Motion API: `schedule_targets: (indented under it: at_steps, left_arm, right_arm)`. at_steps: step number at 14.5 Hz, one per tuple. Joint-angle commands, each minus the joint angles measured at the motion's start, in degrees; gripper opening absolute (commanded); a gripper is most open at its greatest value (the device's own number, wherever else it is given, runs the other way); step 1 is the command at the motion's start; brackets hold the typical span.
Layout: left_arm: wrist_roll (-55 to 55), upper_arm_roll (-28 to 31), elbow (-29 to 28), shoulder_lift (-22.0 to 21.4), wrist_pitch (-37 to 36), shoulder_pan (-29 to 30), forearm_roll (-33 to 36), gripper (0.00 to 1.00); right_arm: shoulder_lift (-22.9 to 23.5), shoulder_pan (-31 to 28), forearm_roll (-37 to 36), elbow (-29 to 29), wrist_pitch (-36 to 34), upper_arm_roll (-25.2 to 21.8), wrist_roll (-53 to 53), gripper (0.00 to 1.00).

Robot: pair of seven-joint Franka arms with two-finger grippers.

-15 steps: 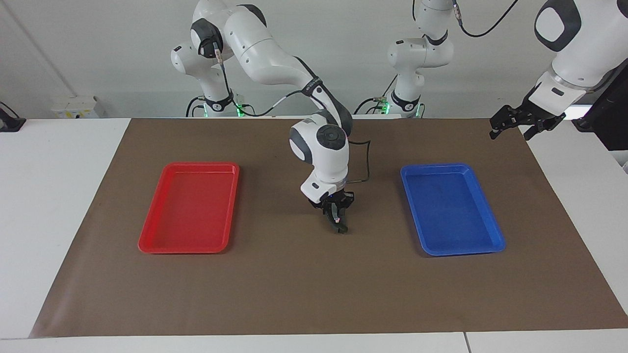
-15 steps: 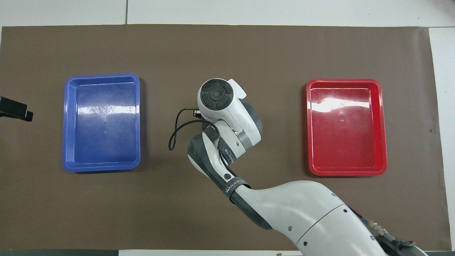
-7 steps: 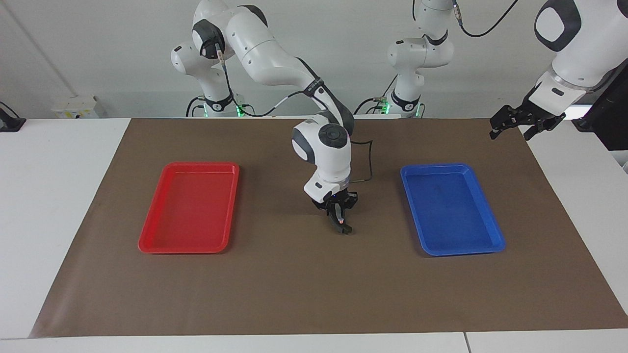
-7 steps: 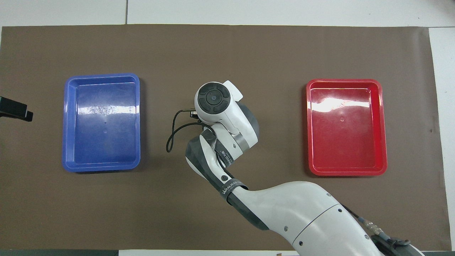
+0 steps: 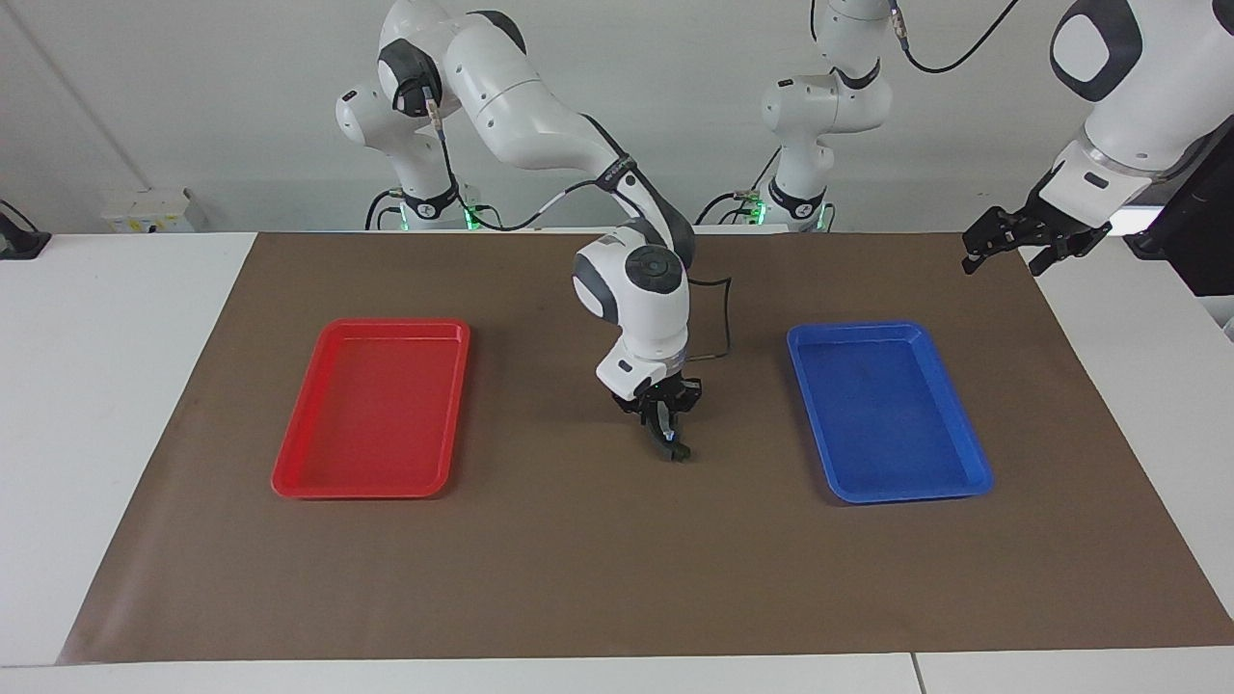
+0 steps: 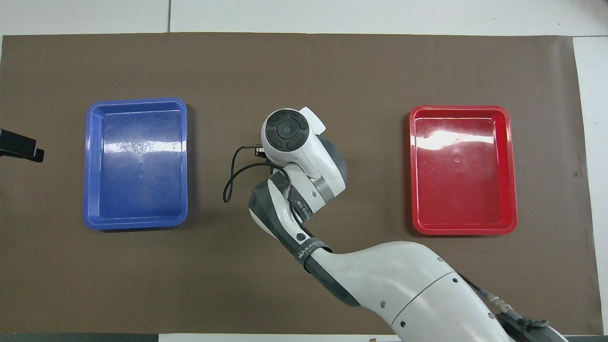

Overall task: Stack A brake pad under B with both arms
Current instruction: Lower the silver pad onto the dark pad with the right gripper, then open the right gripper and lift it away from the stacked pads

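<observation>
My right gripper [image 5: 671, 436] points straight down over the middle of the brown mat [image 5: 578, 569], between the two trays. It is shut on a small dark brake piece [image 5: 679, 451] that hangs at its fingertips, at or just above the mat. I cannot tell whether this piece is the A brake pad or B; no other pad shows. In the overhead view the right wrist [image 6: 289, 137] hides the gripper and the piece. My left gripper [image 5: 1005, 253] waits open and empty above the mat's corner at the left arm's end, its tip [image 6: 21, 147] at the overhead view's edge.
An empty red tray [image 5: 371, 410] lies toward the right arm's end and an empty blue tray [image 5: 887, 410] toward the left arm's end. A black cable [image 5: 723, 323] loops from the right wrist. Two smaller white arms [image 5: 815, 106] stand at the robots' edge.
The right gripper has hardly moved and still holds the dark piece. The left arm has not moved.
</observation>
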Motion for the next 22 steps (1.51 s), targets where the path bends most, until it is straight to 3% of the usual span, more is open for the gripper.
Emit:
schedule_targets:
  at_steps: [1, 9, 10, 11, 12, 17, 22]
  left_arm:
    - [-0.5, -0.4, -1.6, -1.6, -0.3, 0.5, 0.8, 0.99]
    - [-0.5, -0.3, -1.6, -1.6, -0.3, 0.5, 0.8, 0.99]
    - [-0.5, -0.3, -1.6, -1.6, -0.3, 0.5, 0.8, 0.99]
    - [-0.5, -0.3, -1.6, -1.6, -0.3, 0.5, 0.8, 0.99]
    - [-0.5, -0.4, -1.6, -1.6, -0.3, 0.5, 0.8, 0.99]
    - [-0.5, -0.4, -1.6, -1.6, -0.3, 0.5, 0.8, 0.99]
    - [-0.5, -0.3, -1.6, -1.6, -0.3, 0.5, 0.8, 0.99]
  right_arm:
    - [0.2, -0.1, -1.1, 1.0, 0.1, 0.4, 3.2, 0.00]
    - [0.0, -0.2, -1.4, -0.5, 1.6, 0.4, 4.7, 0.03]
    - [0.0, -0.3, -1.4, -0.5, 1.7, 0.4, 4.7, 0.21]
    - [0.0, -0.2, -1.5, -0.5, 1.6, 0.4, 4.7, 0.67]
    - [-0.1, 0.1, -1.4, -0.4, 1.5, 0.4, 4.8, 0.98]
    - [-4.1, -0.8, -1.5, -0.4, -2.5, -0.2, 4.3, 0.99]
    - [-12.1, -9.0, -6.8, -2.5, -4.3, -0.7, 3.5, 0.99]
